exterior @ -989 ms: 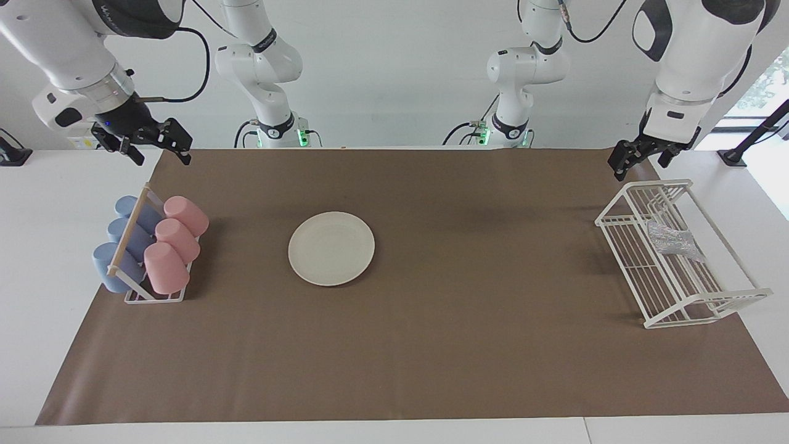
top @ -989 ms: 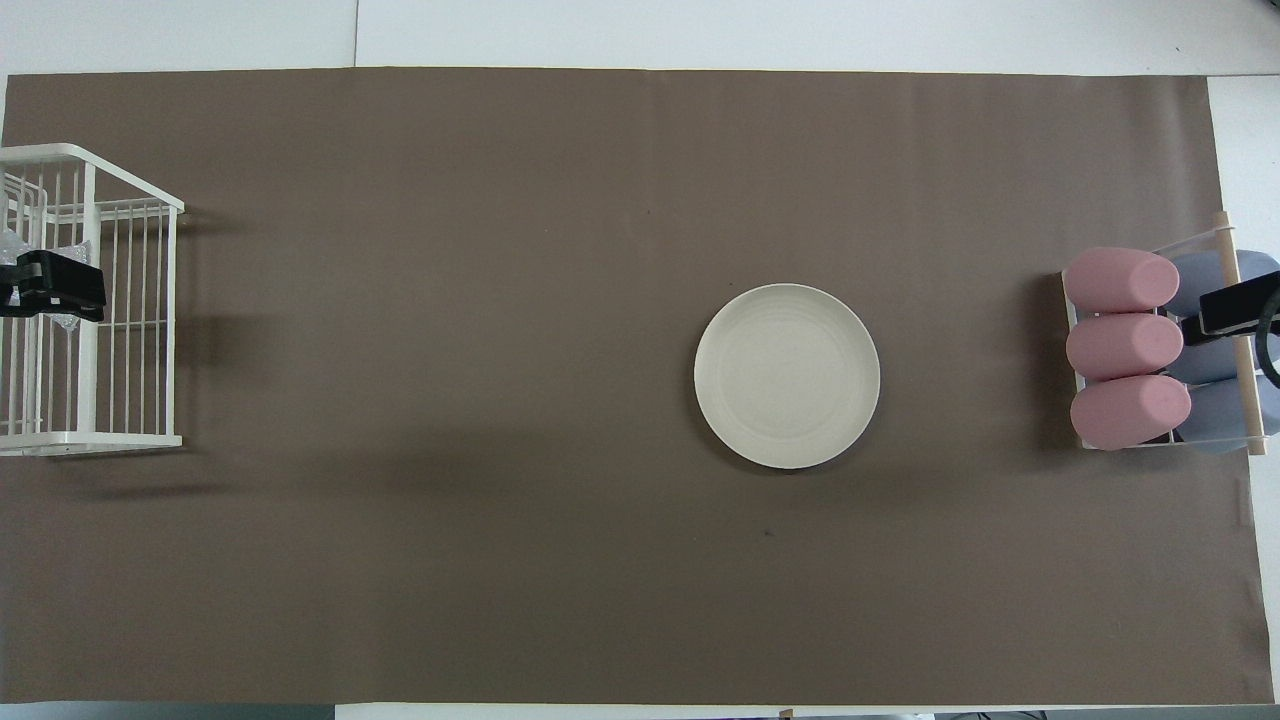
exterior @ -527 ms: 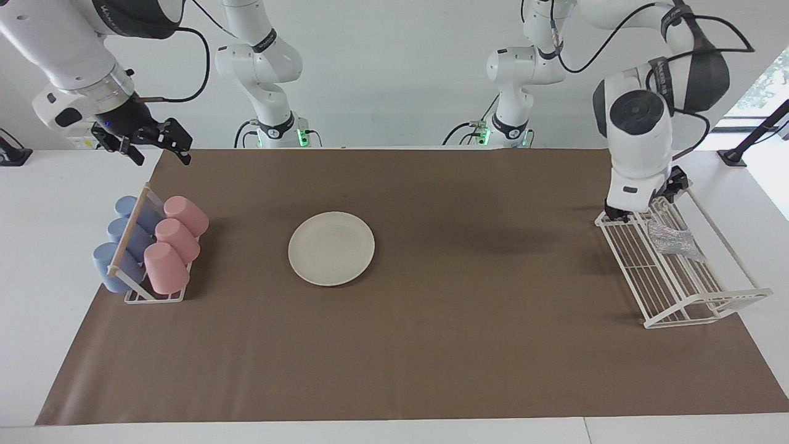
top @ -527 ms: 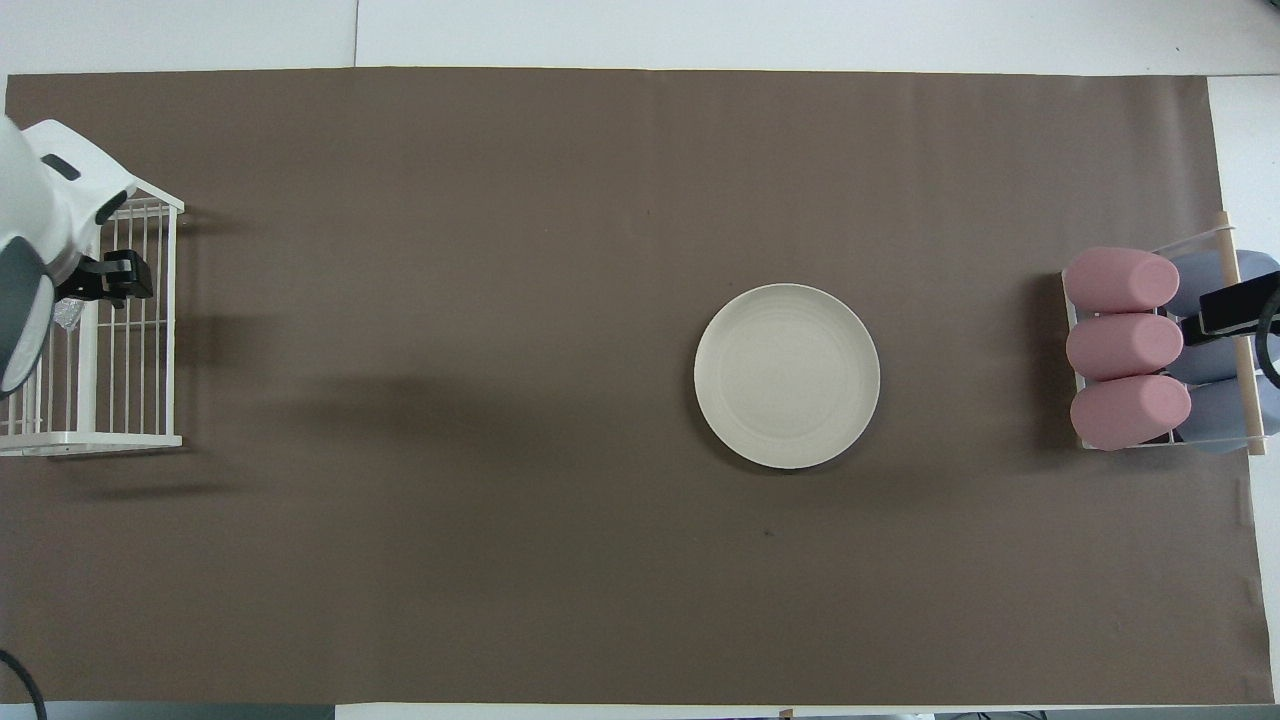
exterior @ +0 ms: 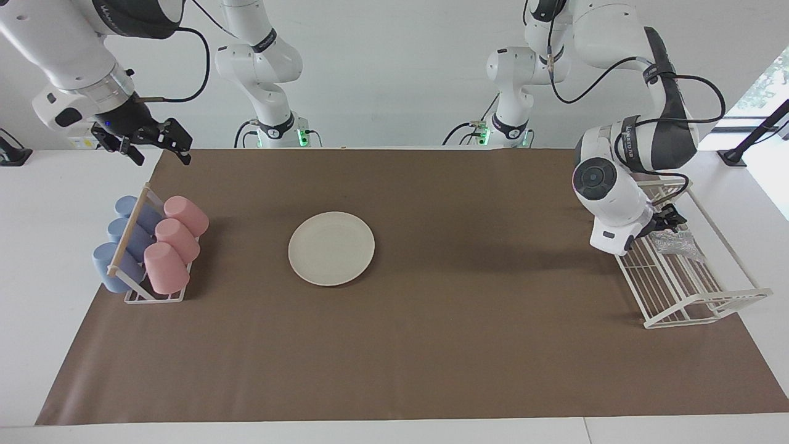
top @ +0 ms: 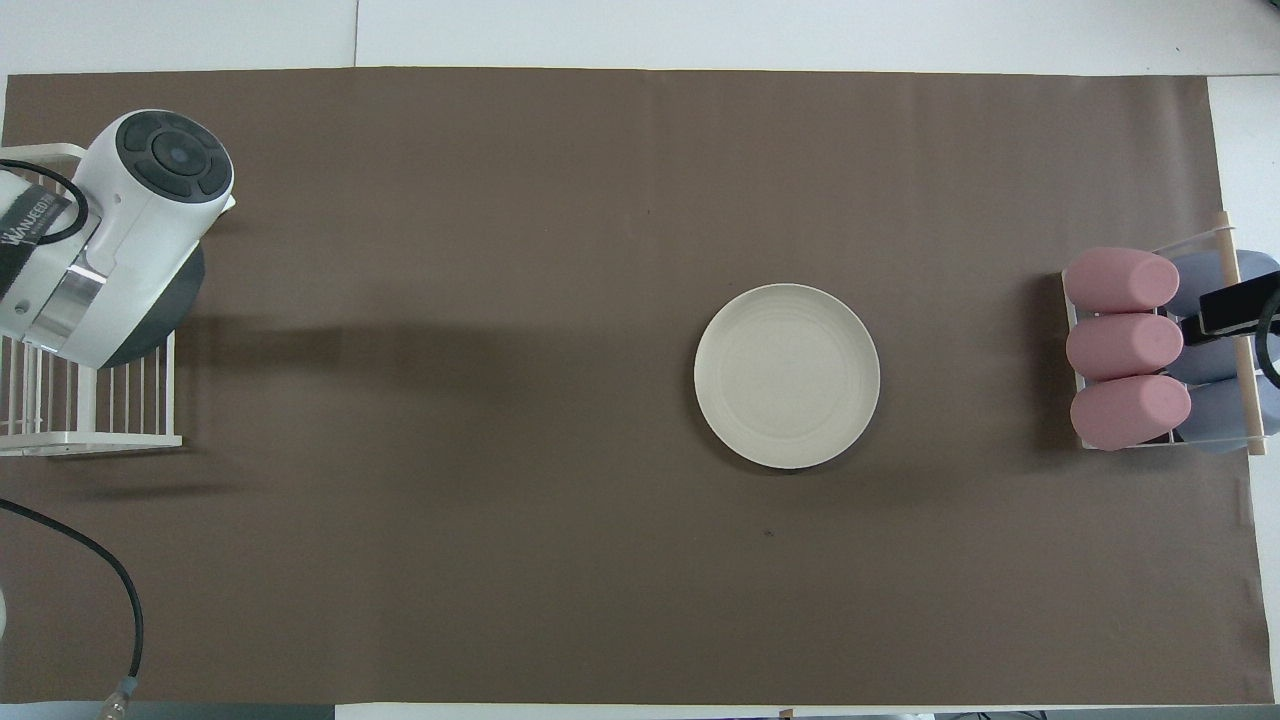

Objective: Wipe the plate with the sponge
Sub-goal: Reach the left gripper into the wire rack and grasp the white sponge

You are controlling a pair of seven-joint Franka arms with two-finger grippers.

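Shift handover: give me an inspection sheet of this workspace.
Surface: brown mat over a white table.
Job's things: plate bare on the mat; sponge lying in the white wire rack.
Clutter: cup holder with pink cups and blue cups.
Grippers: left gripper down at the sponge inside the rack; right gripper waits above the cup holder.
Cables: black cables along the left arm.
Surroundings: white wall; window at the left arm's end.

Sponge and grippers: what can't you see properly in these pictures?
- Sponge: overhead view, hidden under the left arm; facing view shows only part.
- Left gripper: overhead view, its fingers are hidden under the left arm; facing view, they are too small to read at the sponge in the rack.
- Right gripper: overhead view, mostly cut off by the edge.
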